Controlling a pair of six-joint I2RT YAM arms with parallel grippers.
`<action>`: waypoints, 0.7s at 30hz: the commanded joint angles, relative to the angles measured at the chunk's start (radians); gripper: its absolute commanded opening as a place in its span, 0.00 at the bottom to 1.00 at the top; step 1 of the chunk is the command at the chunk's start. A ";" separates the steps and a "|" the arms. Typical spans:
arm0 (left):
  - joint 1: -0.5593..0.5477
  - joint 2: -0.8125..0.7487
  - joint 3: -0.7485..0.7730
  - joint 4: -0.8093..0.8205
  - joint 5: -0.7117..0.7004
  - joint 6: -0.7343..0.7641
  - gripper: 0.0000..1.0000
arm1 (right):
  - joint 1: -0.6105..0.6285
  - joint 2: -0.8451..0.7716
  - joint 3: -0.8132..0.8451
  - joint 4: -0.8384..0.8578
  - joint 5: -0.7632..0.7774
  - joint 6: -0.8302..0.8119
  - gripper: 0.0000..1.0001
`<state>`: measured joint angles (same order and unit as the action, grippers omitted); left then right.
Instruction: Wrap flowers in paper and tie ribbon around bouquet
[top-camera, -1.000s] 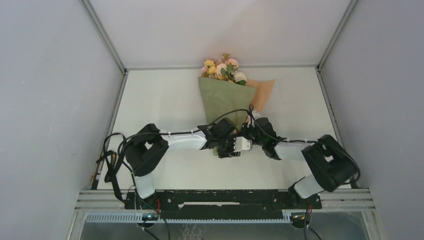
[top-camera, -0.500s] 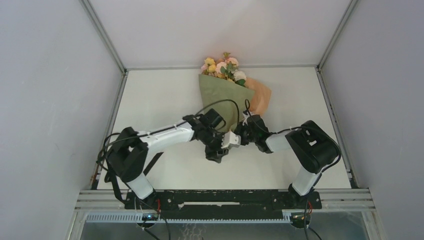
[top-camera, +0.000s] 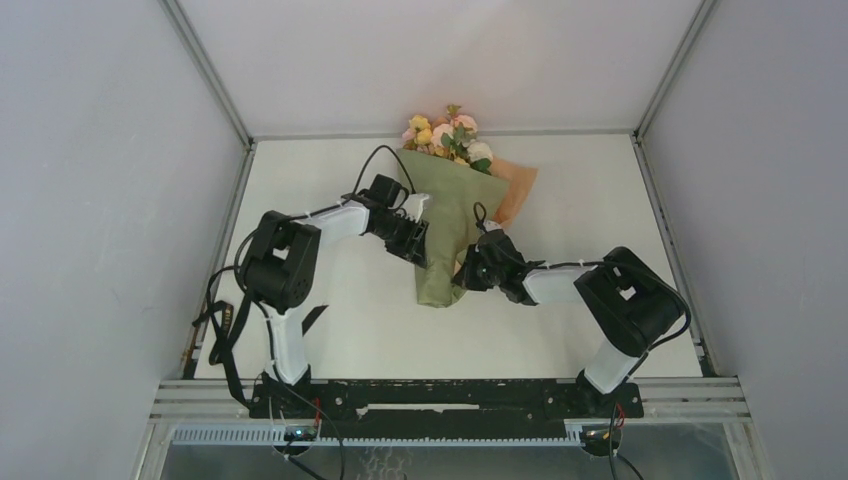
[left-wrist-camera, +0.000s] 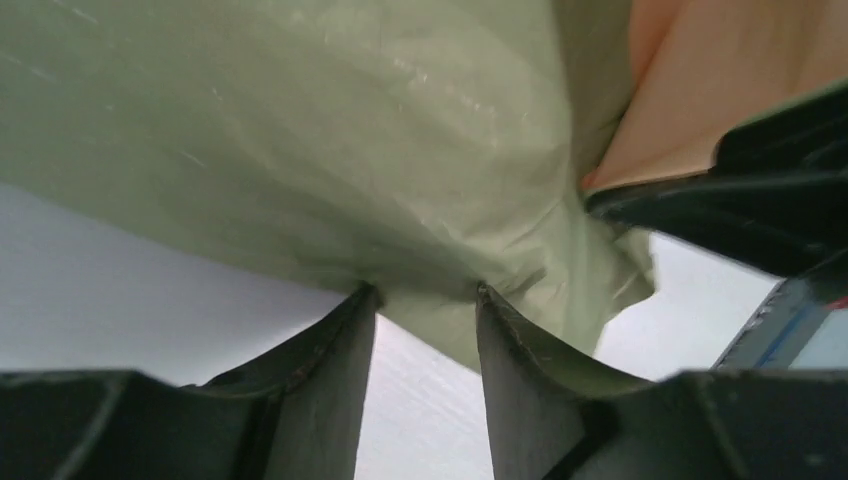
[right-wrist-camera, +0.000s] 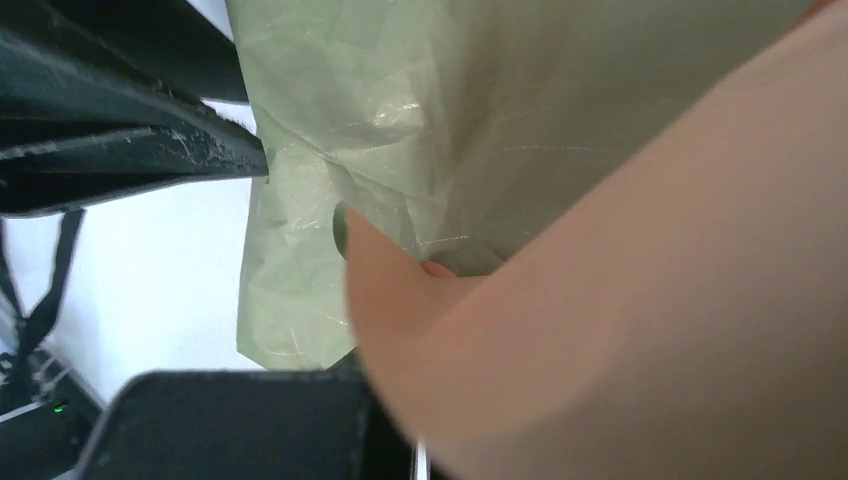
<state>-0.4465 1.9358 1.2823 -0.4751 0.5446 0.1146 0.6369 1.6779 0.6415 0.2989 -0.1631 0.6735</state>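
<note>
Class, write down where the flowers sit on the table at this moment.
In the top view, the flowers lie at the far edge of the table, near the middle, poking from the wide end of the paper.

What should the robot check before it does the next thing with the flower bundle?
1. Flowers inside the paper: ok. The blooms poke out of the cone's far end.
2. Paper closed all the way round: not ok. A peach flap sticks out on the right.
3. Right gripper holding the paper: ok. It is shut and seems to pinch the peach side.
4. Left gripper holding the paper: not ok. Its fingers stand apart, with their tips just at the green edge.
5. Ribbon ready to tie: cannot tell. No view shows it.
</note>
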 joint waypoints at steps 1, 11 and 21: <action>-0.008 0.068 0.056 0.050 -0.046 -0.204 0.48 | 0.065 -0.014 0.047 -0.216 0.144 -0.103 0.00; -0.009 0.091 0.012 0.075 -0.056 -0.201 0.43 | 0.314 -0.008 0.316 -0.531 0.650 -0.420 0.00; -0.009 0.101 -0.009 0.082 -0.040 -0.186 0.40 | 0.570 0.249 0.514 -0.546 1.021 -0.848 0.00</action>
<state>-0.4492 2.0003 1.3045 -0.4110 0.5262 -0.0799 1.1595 1.8198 1.1080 -0.2173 0.6987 0.0322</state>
